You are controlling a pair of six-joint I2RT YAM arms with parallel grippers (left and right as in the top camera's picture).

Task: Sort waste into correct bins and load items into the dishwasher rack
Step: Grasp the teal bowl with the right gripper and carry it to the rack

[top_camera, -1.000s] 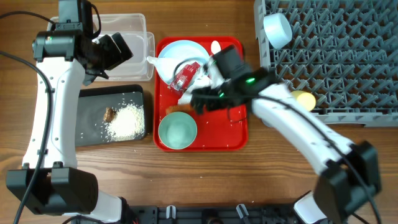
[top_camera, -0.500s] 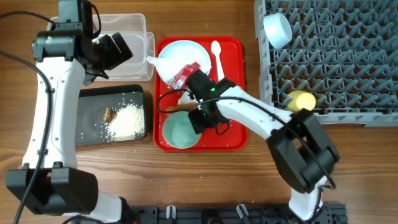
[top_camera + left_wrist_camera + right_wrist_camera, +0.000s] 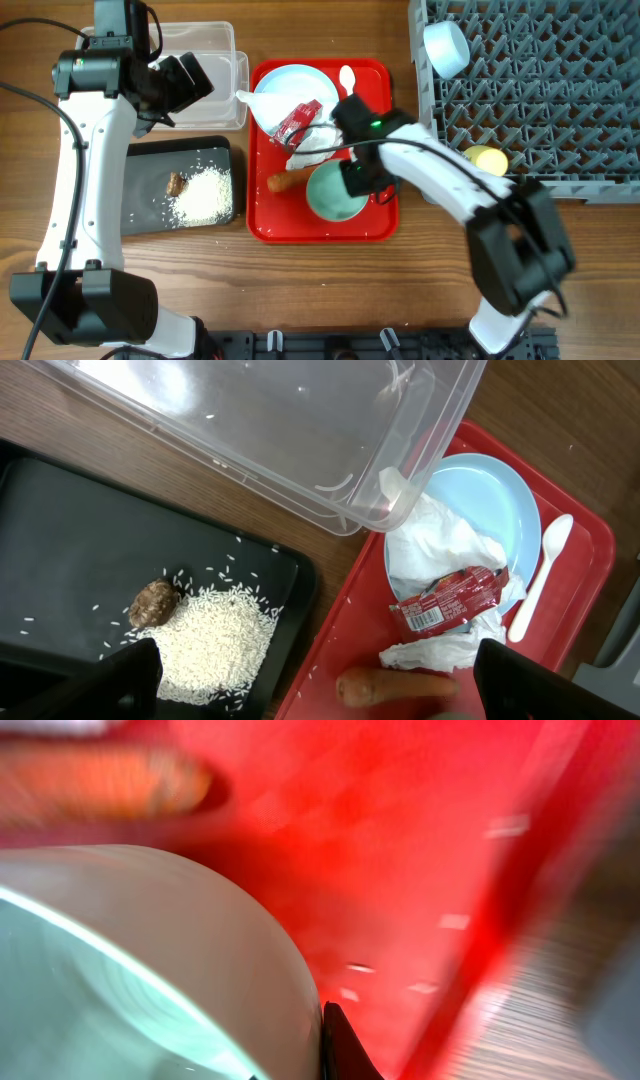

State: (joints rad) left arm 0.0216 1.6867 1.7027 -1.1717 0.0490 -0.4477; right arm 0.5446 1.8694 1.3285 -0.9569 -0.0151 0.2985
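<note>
My right gripper (image 3: 352,182) is shut on the rim of a mint bowl (image 3: 332,196) over the red tray (image 3: 270,225). In the blurred right wrist view one black fingertip (image 3: 340,1045) presses the bowl's (image 3: 140,950) outer wall. An orange carrot (image 3: 285,182) lies left of the bowl. The red wrapper (image 3: 298,122) and white tissue (image 3: 315,145) rest on the pale-blue plate (image 3: 295,82), beside the white spoon (image 3: 347,78). My left gripper (image 3: 320,700) hangs open above the clear tub and the black tray's (image 3: 60,540) edge. Rice (image 3: 205,195) and a brown scrap (image 3: 178,183) lie in the black tray (image 3: 150,215).
The clear tub (image 3: 200,50) stands at the back left under my left arm. The grey dishwasher rack (image 3: 540,100) fills the back right, with a second bowl (image 3: 445,48) in its corner and the yellow cup (image 3: 488,160) at its front edge.
My right gripper has shut on the bowl's rim and carried it rightward across the red tray, uncovering the carrot. The left arm has not moved.
</note>
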